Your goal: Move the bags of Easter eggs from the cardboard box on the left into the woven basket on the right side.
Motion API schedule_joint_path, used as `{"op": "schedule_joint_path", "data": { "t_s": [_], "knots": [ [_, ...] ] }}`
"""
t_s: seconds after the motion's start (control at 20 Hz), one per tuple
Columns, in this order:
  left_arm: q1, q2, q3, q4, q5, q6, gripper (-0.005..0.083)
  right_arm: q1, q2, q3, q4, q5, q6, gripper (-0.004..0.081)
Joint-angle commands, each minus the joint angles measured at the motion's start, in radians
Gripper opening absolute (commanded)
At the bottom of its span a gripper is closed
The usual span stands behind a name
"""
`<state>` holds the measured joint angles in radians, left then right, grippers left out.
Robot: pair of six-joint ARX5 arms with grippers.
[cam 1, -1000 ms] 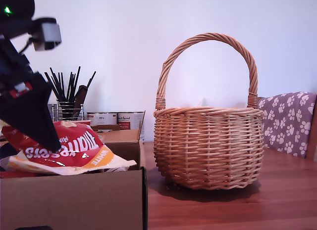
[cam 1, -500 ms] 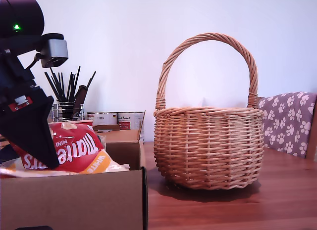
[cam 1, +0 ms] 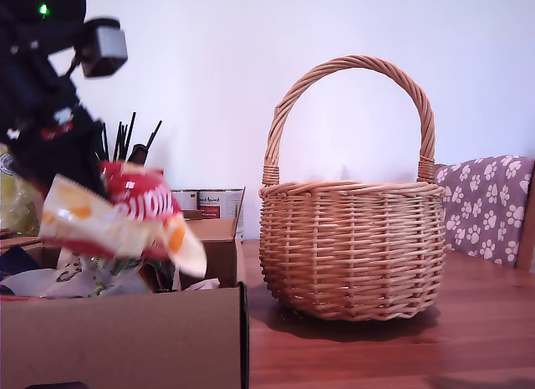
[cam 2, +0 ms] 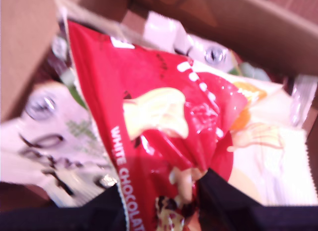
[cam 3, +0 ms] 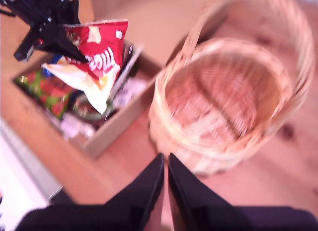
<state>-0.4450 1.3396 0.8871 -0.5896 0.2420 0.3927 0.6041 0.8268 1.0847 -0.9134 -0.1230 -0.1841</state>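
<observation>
Red crinkly plastic sweet bag (cam 1: 138, 207) with white lettering and an orange-cream edge hangs clear above the plain brown corrugated cardboard box (cam 1: 125, 335), at the exterior view's left. My first gripper (cam 2: 191, 184) has its black fingers (cam 2: 223, 201) clamped on one end of the bag; the rest droops toward the box. In the first wrist view the print reads "WHITE CHOCOLATE".

Below it, inside the box, lies a white crinkly bag with green and brown print (cam 2: 49, 141), partly under the red one. Other wrappers in the box are too blurred to tell apart.

Round light-brown wicker basket (cam 1: 351, 247) with braided rim and tall arched handle stands on the wooden bench (cam 1: 384, 347) just beside the box, at the exterior view's right. Its inside looks bare in the second wrist view, though blurred.

My second gripper (cam 3: 165, 179) hovers high over the bench between box and basket, fingers nearly together, nothing between them.
</observation>
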Motion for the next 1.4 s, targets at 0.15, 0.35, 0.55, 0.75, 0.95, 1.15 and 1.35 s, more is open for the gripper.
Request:
{"op": "schedule_joint_path", "data": {
  "t_s": [0.15,0.35,0.55,0.75,0.95,1.15,1.35],
  "knots": [
    [-0.007,-0.033,0.04,-0.021,0.057,-0.002,0.0114,0.006,-0.024,0.01,0.026,0.003,0.003,-0.0013],
    [-0.024,-0.039,0.078,-0.01,0.188,-0.028,0.0114,0.006,-0.024,0.01,0.026,0.003,0.002,-0.0013],
    [-0.043,-0.039,0.108,0.103,0.362,-0.092,0.0115,0.004,-0.024,0.01,0.026,0.003,0.001,-0.0013],
    [-0.096,-0.035,0.108,0.306,0.409,-0.163,0.0115,0.004,-0.024,0.01,0.026,0.003,0.001,-0.0013],
    [-0.191,0.017,0.108,0.531,0.362,-0.237,0.0115,0.004,-0.024,0.01,0.018,0.003,0.001,-0.0013],
    [-0.287,0.131,0.108,0.699,0.233,-0.24,0.0115,0.004,-0.027,0.01,0.009,0.003,0.001,-0.0013],
    [-0.34,0.253,0.108,0.854,0.072,-0.239,0.0115,0.004,-0.027,0.01,-0.005,0.003,0.0,-0.0013]
  ]
}}
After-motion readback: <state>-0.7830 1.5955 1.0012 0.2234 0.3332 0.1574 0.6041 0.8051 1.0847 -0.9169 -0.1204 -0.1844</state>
